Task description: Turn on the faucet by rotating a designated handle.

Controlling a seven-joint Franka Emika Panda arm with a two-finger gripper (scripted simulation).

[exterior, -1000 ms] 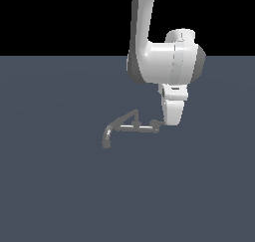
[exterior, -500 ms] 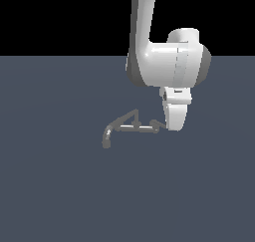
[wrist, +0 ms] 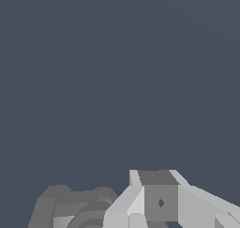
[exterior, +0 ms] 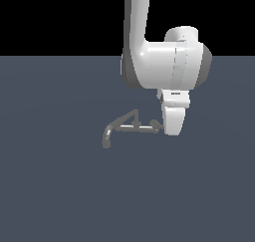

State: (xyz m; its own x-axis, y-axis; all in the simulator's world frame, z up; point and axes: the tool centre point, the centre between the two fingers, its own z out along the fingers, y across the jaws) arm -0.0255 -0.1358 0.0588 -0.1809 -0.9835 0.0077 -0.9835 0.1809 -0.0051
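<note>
Wrist view: flat blue-grey floor (wrist: 117, 72) fills most of pic. Gripper (wrist: 161, 203), pale grey, at edge; jaw state unclear. Grey handle (wrist: 75, 206) w/ round hub just beside it.

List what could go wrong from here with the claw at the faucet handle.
1. The claw hides the handle's end in the exterior view, so contact cannot be confirmed; a push might slip off the short lever.
2. The slanted rod stands close beside the handle; a wide sweep could move that instead.
3. The faucet is smaller than the arm, so a small aiming error may miss it.
</note>
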